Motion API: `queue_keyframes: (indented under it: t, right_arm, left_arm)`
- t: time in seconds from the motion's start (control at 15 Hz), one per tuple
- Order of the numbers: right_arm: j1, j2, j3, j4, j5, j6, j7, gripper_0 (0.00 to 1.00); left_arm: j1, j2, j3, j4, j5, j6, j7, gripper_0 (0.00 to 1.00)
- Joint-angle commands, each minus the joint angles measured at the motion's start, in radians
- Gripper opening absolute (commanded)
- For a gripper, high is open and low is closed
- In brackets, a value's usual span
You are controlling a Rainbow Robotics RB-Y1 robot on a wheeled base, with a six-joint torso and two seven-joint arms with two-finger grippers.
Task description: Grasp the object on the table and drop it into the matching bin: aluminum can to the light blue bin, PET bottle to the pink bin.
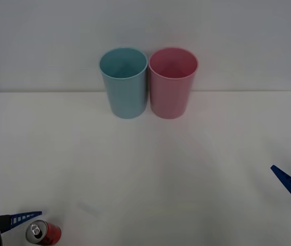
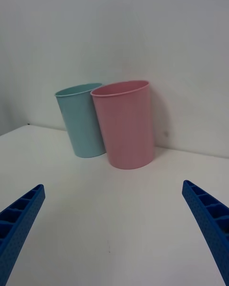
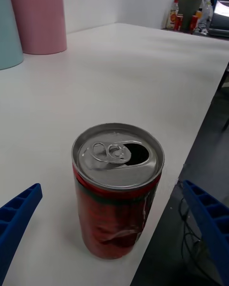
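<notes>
Straddling the small red aluminum drink can (image 3: pixel 118 190) with its two blue ribbed fingers (image 3: pixel 16 217) spread wide and not touching it, the left end effector (image 3: pixel 114 229) sits low at the near-left corner of the wide white desk (image 1: pixel 145 169), released and holding nothing. The can stands upright right at the near edge of the desk, its silver top and pull tab facing up and the mouth already open; in the front view one blue finger lies just beside it on the left, while the other finger is cut off by the frame, so how closely it flanks the can there is hard to say. The right end effector (image 2: pixel 114 229) hovers over the right side of the desk, well apart from the can, its fingers likewise parted and empty. Ahead of it, at the far middle of the desk, the tall light blue plastic cup-shaped bin (image 1: pixel 123 82) and the tall pink plastic cup-shaped bin (image 1: pixel 172 82) stand upright side by side, nearly touching, blue on the left and pink on the right, against a plain white wall (image 1: pixel 237 41).
</notes>
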Motion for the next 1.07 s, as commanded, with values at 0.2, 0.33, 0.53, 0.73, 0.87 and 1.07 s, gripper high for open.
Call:
queue_keyframes:
  t: [0.2, 0.33, 0.53, 0.73, 0.87, 1.07]
  right_arm:
    - [0.000, 0.000, 0.000, 0.000, 0.000, 0.000, 0.000, 1.00]
    - [0.000, 0.000, 0.000, 0.000, 0.000, 0.000, 0.000, 1.00]
    - [0.000, 0.000, 0.000, 0.000, 0.000, 0.000, 0.000, 1.00]
    - [0.000, 0.000, 0.000, 0.000, 0.000, 0.000, 0.000, 1.00]
    - [0.000, 0.000, 0.000, 0.000, 0.000, 0.000, 0.000, 1.00]
    - [0.000, 0.000, 0.000, 0.000, 0.000, 0.000, 0.000, 1.00]
  left_arm:
    - [-0.019, -0.029, 0.002, 0.008, -0.021, 0.003, -0.002, 1.00]
    - [-0.019, -0.029, 0.002, 0.008, -0.021, 0.004, -0.002, 1.00]
    - [-0.019, -0.029, 0.006, 0.008, -0.021, 0.003, -0.008, 0.29]
    - [-0.018, -0.029, 0.011, 0.008, -0.021, 0.003, -0.021, 0.00]
    - [-0.018, -0.029, 0.014, 0.008, -0.019, 0.003, -0.023, 0.00]
    - [-0.015, -0.029, 0.023, 0.008, -0.019, 0.004, -0.017, 0.00]
